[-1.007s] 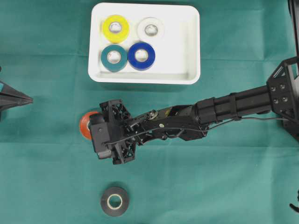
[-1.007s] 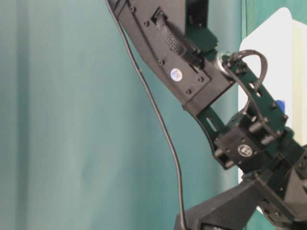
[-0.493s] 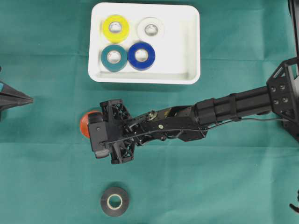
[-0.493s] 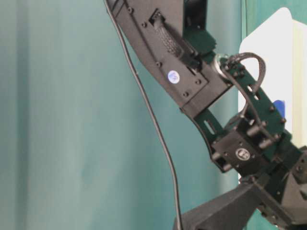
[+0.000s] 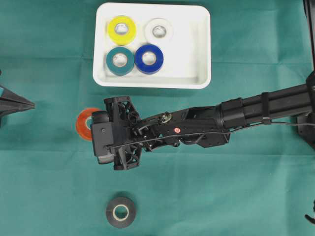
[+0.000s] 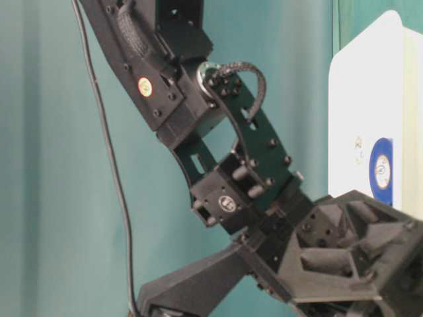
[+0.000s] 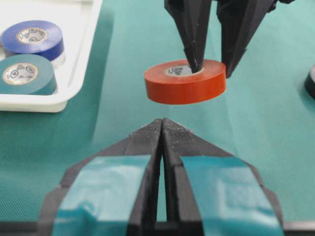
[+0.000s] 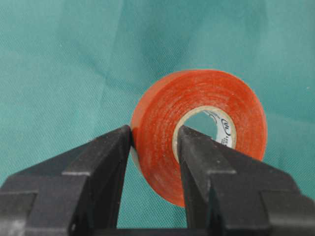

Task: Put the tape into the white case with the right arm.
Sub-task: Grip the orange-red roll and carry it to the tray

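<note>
An orange tape roll (image 8: 197, 128) hangs slightly tilted just above the green cloth. My right gripper (image 8: 154, 135) is shut on its wall, one finger inside the core and one on the outer rim. From above, the orange tape (image 5: 83, 124) sticks out left of the right arm's wrist (image 5: 112, 140). The left wrist view shows the roll (image 7: 184, 82) pinched from above by the black fingers (image 7: 193, 44). The white case (image 5: 192, 46) lies at the back. My left gripper (image 7: 162, 123) is shut and empty, its tip (image 5: 27, 104) at the left edge, pointing at the roll.
Inside the case lie yellow (image 5: 122, 29), white (image 5: 159, 30), teal (image 5: 119, 60) and blue (image 5: 148, 58) rolls. A black roll (image 5: 120, 212) lies on the cloth near the front edge. The right arm stretches across the middle from the right.
The right gripper has closed on the orange roll and raised it off the cloth. The wrist shifted a little left and back, so more of the roll now shows.
</note>
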